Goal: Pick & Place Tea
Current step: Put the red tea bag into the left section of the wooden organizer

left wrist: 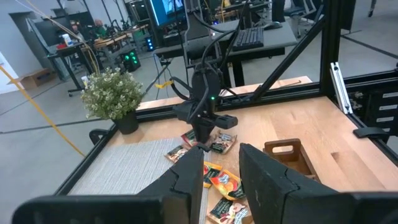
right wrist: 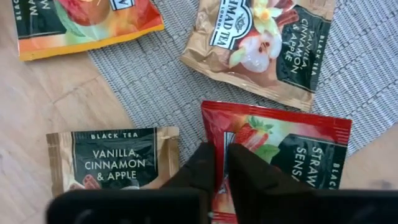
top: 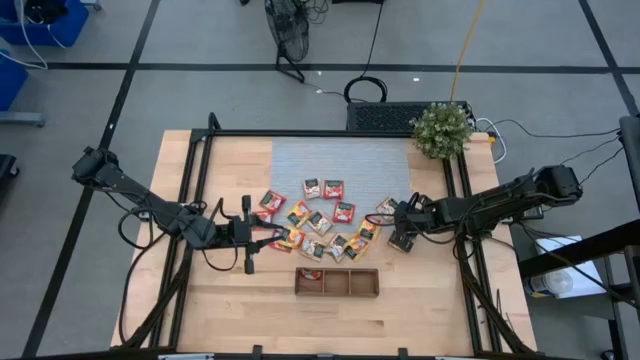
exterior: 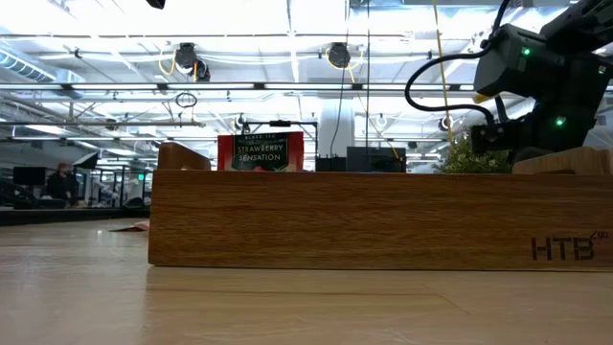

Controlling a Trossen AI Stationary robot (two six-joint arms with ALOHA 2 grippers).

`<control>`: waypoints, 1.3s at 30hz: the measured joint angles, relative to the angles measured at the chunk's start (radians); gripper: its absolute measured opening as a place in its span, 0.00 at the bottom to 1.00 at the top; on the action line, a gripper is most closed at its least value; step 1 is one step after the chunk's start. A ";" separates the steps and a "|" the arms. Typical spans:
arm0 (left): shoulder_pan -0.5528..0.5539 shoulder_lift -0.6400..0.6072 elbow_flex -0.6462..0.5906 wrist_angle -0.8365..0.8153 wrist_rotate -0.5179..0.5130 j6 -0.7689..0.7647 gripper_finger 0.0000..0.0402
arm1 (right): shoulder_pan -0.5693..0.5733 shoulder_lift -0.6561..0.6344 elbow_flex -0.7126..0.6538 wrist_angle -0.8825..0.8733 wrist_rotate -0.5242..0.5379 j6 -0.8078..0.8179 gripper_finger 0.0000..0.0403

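Note:
Several small square tea packets [top: 325, 220], red, orange and pale brown, lie scattered on the grey mat [top: 340, 160] and the wood around it. One red packet [exterior: 261, 153] stands in the wooden tray's left compartment [top: 311, 278]. My right gripper [right wrist: 222, 167] points steeply down at the pile's right end, shut on a red strawberry packet [right wrist: 292, 146]; a vanilla packet [right wrist: 115, 158] lies beside it. My left gripper [left wrist: 224, 177] is held above the table at the pile's left side, open, with nothing between its fingers. My right gripper pinches the red packet at its edge [right wrist: 217, 190] next to the vanilla packet, between its two fingers. The fingers [right wrist: 252, 174] come from above, slanting down. The packet lies flat, partly on the mat and partly on the wood. How far back it reaches I cannot see.
The long wooden tray [top: 337, 282] stands near the front edge, below the pile. A potted plant [top: 441, 128] stands at the far right corner. A black frame [top: 200, 180] runs around the table. Bare wood lies in front of and beside the tray.

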State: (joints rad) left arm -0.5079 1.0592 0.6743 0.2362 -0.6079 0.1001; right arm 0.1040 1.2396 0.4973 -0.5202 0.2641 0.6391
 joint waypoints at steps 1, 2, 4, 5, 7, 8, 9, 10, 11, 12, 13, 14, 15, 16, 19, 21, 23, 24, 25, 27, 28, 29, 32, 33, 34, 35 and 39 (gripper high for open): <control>0.000 0.000 0.000 0.000 0.000 0.000 0.27 | 0.000 0.000 0.000 0.002 0.000 -0.009 0.03; 0.000 0.000 0.000 0.000 0.000 0.000 0.27 | 0.000 0.000 0.000 0.005 0.003 -0.016 0.03; 0.000 0.001 0.000 0.009 0.000 0.000 0.27 | 0.001 0.001 0.002 0.004 0.026 -0.030 0.04; 0.000 0.001 0.000 0.017 0.000 0.000 0.27 | 0.003 0.002 0.005 0.000 0.035 -0.037 0.04; 0.000 0.001 0.000 0.020 0.000 0.000 0.27 | 0.009 0.004 0.021 -0.017 0.051 -0.061 0.03; 0.000 0.001 0.000 0.020 0.000 0.000 0.27 | 0.013 0.005 0.030 -0.027 0.061 -0.076 0.02; 0.000 0.001 0.000 0.020 0.000 0.000 0.27 | 0.017 0.005 0.041 -0.039 0.080 -0.091 0.02; 0.000 0.001 0.000 0.020 0.000 0.000 0.27 | 0.023 0.005 0.056 -0.050 0.100 -0.107 0.02; 0.000 0.001 0.000 0.024 0.000 0.000 0.27 | 0.026 0.004 0.069 -0.050 0.120 -0.125 0.02; 0.000 0.001 0.000 0.030 0.000 0.000 0.27 | 0.031 0.004 0.086 -0.048 0.135 -0.148 0.02; 0.000 0.001 0.000 0.035 0.000 0.000 0.27 | 0.037 0.005 0.100 -0.047 0.154 -0.170 0.02; 0.000 0.001 0.000 0.041 -0.001 0.000 0.27 | 0.041 0.005 0.114 -0.051 0.168 -0.192 0.02; 0.002 0.001 0.000 0.048 -0.001 0.000 0.27 | 0.045 0.004 0.130 -0.053 0.188 -0.216 0.02; 0.003 0.001 0.000 0.053 -0.001 0.000 0.27 | 0.051 0.004 0.141 -0.054 0.209 -0.245 0.01; 0.004 0.001 0.000 0.063 -0.001 0.000 0.27 | 0.069 0.004 0.168 -0.022 0.314 -0.384 0.01; 0.004 0.001 0.000 0.064 -0.001 0.000 0.27 | 0.086 0.003 0.171 0.051 0.388 -0.531 0.01; 0.013 0.001 0.000 0.064 -0.001 0.000 0.27 | 0.105 0.006 0.168 0.156 0.436 -0.719 0.01; 0.020 0.001 0.000 0.064 -0.001 -0.002 0.27 | 0.112 0.012 0.162 0.227 0.457 -0.817 0.01; 0.029 0.001 0.000 0.063 -0.002 -0.006 0.27 | 0.118 0.020 0.155 0.301 0.470 -0.919 0.01; 0.046 0.001 0.000 0.055 -0.003 -0.016 0.27 | 0.122 0.043 0.144 0.430 0.468 -1.091 0.01; 0.057 0.001 0.000 0.050 -0.003 -0.016 0.27 | 0.121 0.064 0.143 0.506 0.468 -1.161 0.01; 0.069 0.001 0.000 0.044 -0.003 -0.016 0.27 | 0.121 0.088 0.144 0.576 0.468 -1.225 0.01; 0.106 0.009 0.000 0.020 -0.003 -0.041 0.27 | 0.120 0.172 0.143 0.760 0.469 -1.420 0.01; 0.119 0.019 0.000 0.014 -0.003 -0.054 0.27 | 0.120 0.205 0.143 0.831 0.469 -1.483 0.01; 0.129 0.030 0.000 0.008 -0.003 -0.071 0.27 | 0.119 0.237 0.143 0.899 0.470 -1.547 0.01; 0.141 0.042 0.000 0.009 -0.003 -0.089 0.27 | 0.119 0.270 0.143 0.970 0.472 -1.610 0.01; 0.205 0.112 0.000 0.061 -0.003 -0.190 0.27 | 0.118 0.389 0.143 1.226 0.480 -1.843 0.01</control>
State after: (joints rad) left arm -0.3028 1.1707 0.6743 0.2973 -0.6112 -0.0902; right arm 0.2219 1.6285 0.6403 0.7059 0.7442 -1.2034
